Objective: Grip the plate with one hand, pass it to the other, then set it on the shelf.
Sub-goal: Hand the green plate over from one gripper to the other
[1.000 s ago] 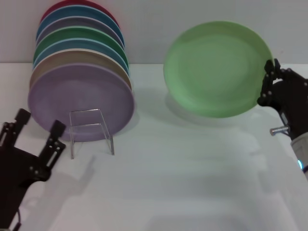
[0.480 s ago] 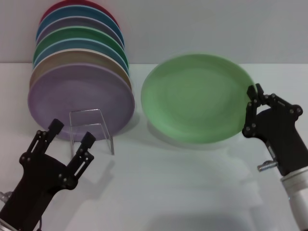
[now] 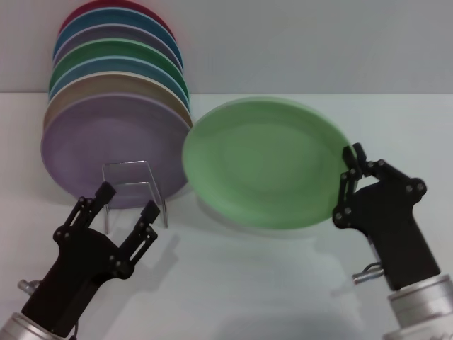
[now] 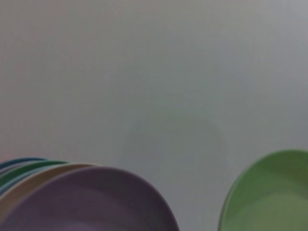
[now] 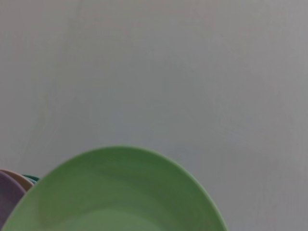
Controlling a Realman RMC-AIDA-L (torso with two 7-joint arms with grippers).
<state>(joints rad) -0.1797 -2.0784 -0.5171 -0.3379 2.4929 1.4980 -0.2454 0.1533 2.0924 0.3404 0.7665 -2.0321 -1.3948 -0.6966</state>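
Holding the plate (image 3: 262,163) up off the table with my right gripper (image 3: 348,185), clamped on the rim at the edge farthest from the shelf (image 3: 134,191). The face is tilted toward the head camera and the free edge points at the shelf, nearly reaching the lilac plate (image 3: 117,149) at the front of the stack. I'd say gripping by that far rim makes sense, since it leaves the whole near side bare for the other hand to take.

My left gripper (image 3: 126,205) sits just in front of the shelf, fingers spread and empty, pointing up toward the plate but not touching it. It looks lined up for the handoff, which isn't done yet.

The shelf already carries a row of coloured plates leaning back toward the wall, so the only room seems to be at the front. From the left wrist camera I get the lilac plate and the light green one side by side with a gap between them.
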